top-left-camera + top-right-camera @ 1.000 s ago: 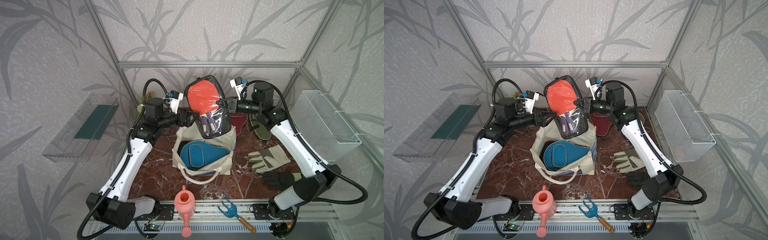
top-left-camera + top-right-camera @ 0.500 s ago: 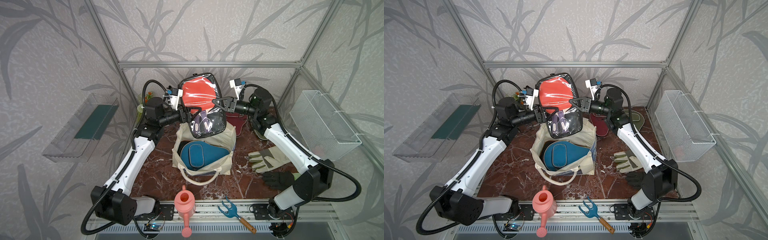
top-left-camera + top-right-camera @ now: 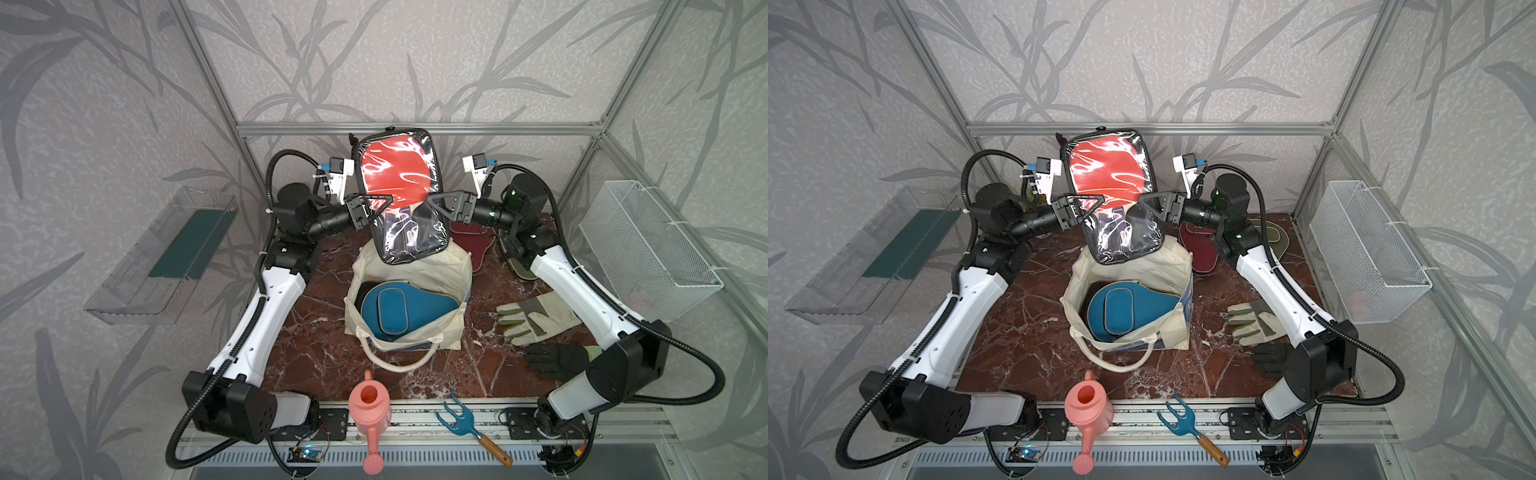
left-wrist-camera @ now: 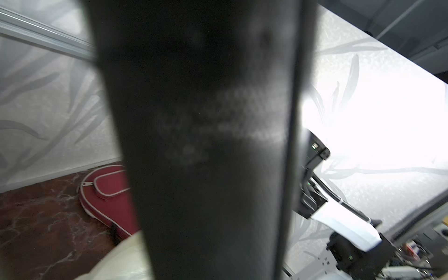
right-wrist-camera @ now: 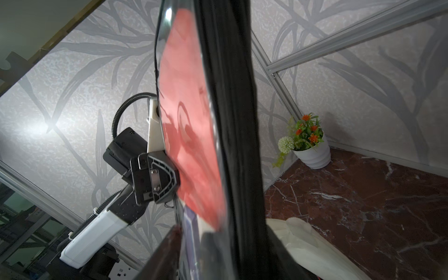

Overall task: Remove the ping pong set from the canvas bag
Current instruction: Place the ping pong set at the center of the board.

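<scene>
While hanging upright above the mouth of the canvas bag (image 3: 451, 266), changes hands. Shows the case (image 3: 399, 195) straighter than a second ago, when tilted and carried by the right gripper (image 3: 436, 203) alone. Finds the left gripper (image 3: 376, 208) — wide apart and off the case back then — now pinched onto the case's left edge, one finger flat on the clear face over the red paddle (image 3: 392, 174), seen plainly from the right wrist. Cannot tell the right gripper's spread: overlaps the case's right edge in both top views, yet hides the gap; possibly loosening, possibly gripping. Reads as a handover to the left arm, likely freeing the right for another reach. Leaves the blue cover (image 3: 399, 309) inside the bag, with what looks a black cover (image 3: 360, 296) beneath, so well short of done. Counts the maroon cover (image 3: 471, 245) and olive cover (image 3: 1273, 237) already out, flat on the marble table (image 3: 316, 332) behind the bag.
</scene>
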You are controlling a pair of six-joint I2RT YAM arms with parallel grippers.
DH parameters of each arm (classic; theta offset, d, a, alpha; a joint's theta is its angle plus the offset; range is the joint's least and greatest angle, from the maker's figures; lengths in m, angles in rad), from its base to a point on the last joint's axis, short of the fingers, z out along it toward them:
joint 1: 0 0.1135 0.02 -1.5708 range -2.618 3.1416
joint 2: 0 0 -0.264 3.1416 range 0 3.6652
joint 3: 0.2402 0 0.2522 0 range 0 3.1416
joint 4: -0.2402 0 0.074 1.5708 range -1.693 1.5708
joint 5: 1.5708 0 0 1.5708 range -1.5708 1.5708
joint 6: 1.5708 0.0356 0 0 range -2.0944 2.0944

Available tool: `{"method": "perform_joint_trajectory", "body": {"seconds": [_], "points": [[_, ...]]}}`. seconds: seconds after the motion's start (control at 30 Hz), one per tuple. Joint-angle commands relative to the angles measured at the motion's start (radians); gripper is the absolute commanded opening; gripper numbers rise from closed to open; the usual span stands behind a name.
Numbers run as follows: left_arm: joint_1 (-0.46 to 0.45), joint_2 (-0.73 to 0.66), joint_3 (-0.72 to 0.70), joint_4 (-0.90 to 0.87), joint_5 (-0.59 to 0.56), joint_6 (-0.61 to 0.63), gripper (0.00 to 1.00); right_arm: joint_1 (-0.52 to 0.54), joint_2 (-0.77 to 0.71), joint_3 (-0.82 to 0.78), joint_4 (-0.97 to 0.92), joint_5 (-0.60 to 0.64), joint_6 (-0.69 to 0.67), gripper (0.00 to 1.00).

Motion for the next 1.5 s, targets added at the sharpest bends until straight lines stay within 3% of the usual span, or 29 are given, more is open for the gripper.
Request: {"method": "perform_joint_trajectory", "body": {"seconds": [0.0, 0.1, 0.2, 0.3, 0.43, 0.57, 0.77, 1.0, 1.3, 1.47], "points": [[0.080, 0.034, 0.190, -0.148, -0.126, 0.111, 0.00, -0.038, -0.097, 0.038, -0.173, -0.006, -0.134, 0.99], [0.129, 0.105, 0.402, -0.437, -0.177, 0.288, 0.00, -0.078, -0.157, 0.034, -0.353, 0.039, -0.263, 0.99], [0.212, 0.202, 0.549, -0.583, -0.149, 0.318, 0.00, -0.084, -0.205, 0.036, -0.557, 0.141, -0.439, 0.99], [0.249, 0.287, 0.636, -0.712, -0.211, 0.405, 0.00, -0.087, -0.247, 0.011, -0.696, 0.271, -0.552, 0.99], [0.251, 0.392, 0.680, -0.826, -0.301, 0.535, 0.00, -0.095, -0.312, -0.068, -0.735, 0.377, -0.604, 0.99], [0.251, 0.523, 0.735, -0.882, -0.257, 0.636, 0.00, -0.125, -0.371, -0.141, -0.725, 0.403, -0.612, 0.99], [0.229, 0.707, 0.815, -0.928, -0.284, 0.682, 0.00, -0.184, -0.411, -0.222, -0.698, 0.369, -0.607, 0.99], [0.123, 0.877, 0.879, -0.968, -0.281, 0.706, 0.00, -0.223, -0.414, -0.299, -0.639, 0.338, -0.594, 0.99], [0.022, 1.086, 1.034, -1.006, -0.276, 0.599, 0.00, -0.253, -0.399, -0.384, -0.546, 0.279, -0.560, 0.99], [0.000, 1.139, 1.031, -0.964, -0.308, 0.521, 0.00, -0.262, -0.396, -0.401, -0.522, 0.264, -0.548, 0.99]]}}
